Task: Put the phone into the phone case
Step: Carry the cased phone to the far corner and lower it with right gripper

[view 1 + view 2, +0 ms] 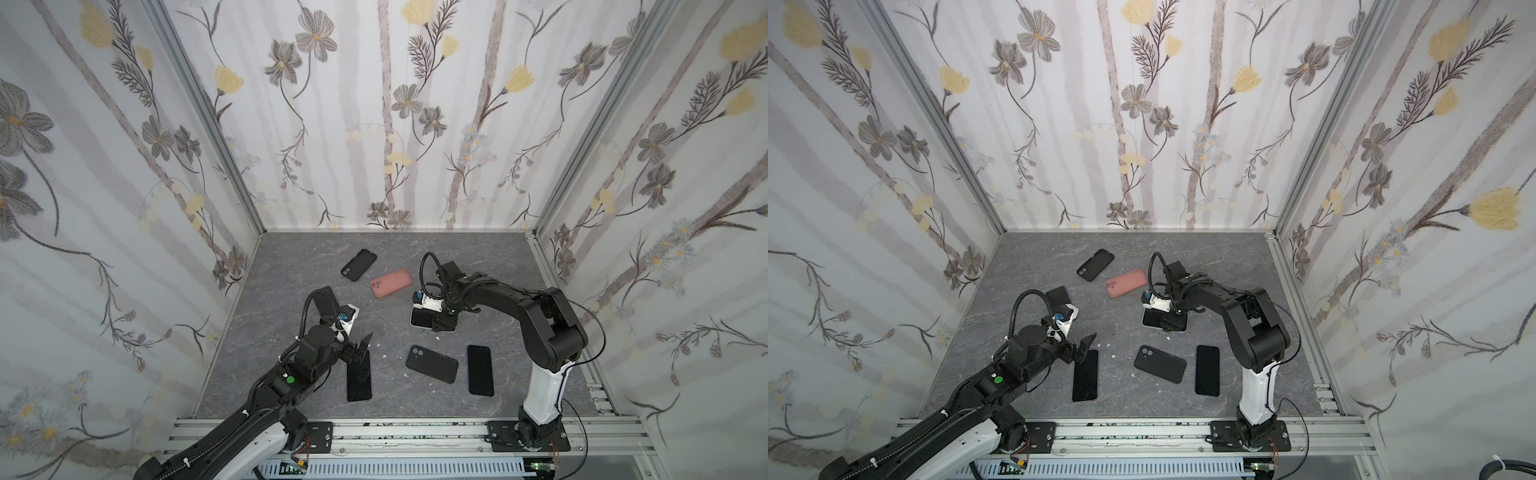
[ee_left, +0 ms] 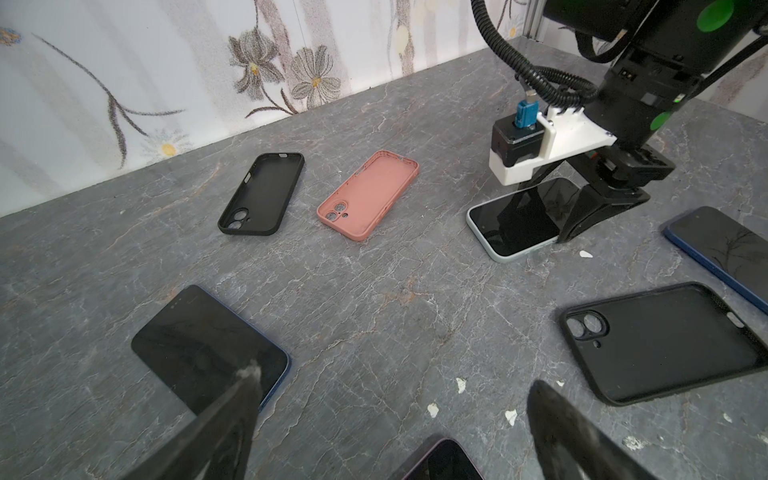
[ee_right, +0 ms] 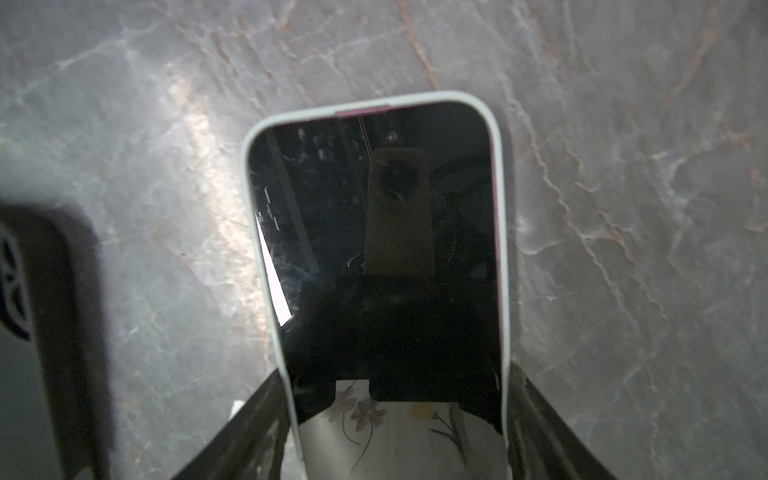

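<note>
Top views: left pincer (image 1: 363, 347) gapes wide, empty, above a dark phone (image 1: 359, 382); right pincer (image 1: 441, 325) is down over the pale-cased phone (image 1: 419, 318) on the tabletop (image 1: 299, 257).
Left wrist: pale-cased phone (image 2: 511, 224) lies flat, screen up.
Right wrist: right pincer (image 3: 397, 372) jaws flank its long edges; whether they grip it is unclear.

Found flat on grey marbled tabletop (image 1: 415, 399): rear black case (image 1: 358, 264), pink case (image 1: 391, 283) beside it, pale-cased phone (image 1: 419, 318), front black case (image 1: 432, 363), left-hand dark phone (image 1: 358, 380), right-hand dark phone (image 1: 480, 370), half-hidden phone (image 1: 1057, 296); white chips (image 2: 432, 409) scattered.
</note>
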Controlling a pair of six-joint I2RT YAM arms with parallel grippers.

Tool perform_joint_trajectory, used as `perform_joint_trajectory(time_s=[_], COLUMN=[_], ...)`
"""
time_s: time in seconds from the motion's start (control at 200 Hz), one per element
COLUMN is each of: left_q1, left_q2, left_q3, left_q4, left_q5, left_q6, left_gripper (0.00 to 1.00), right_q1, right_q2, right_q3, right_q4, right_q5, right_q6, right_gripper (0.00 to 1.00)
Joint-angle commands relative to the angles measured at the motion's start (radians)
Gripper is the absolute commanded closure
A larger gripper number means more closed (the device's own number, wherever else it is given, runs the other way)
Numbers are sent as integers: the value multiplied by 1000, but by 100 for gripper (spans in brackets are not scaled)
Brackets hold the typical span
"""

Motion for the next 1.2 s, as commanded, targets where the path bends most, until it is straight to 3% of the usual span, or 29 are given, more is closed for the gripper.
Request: perform_joint_trajectory(time_s=[0.0,0.544,0.889,1.194], left_q1=[0,2,4,6], left_q2=[-1,17,10,12], left_q3=[3,12,13,5], left_q4=[33,41,35,56], left_q5=[-17,-63,-80,-72], left_q6=[12,10,15,12], left_gripper=[0,0,0,0], right_q1=[-25,-284,-481,-552], right_q2=[23,82,188,260], right_q3=[12,104,271,363], right_q4=[-15,107,62,24], right_q5=[57,303,223,147], right_q6=[55,370,558,580], right_gripper=[34,34,31,29])
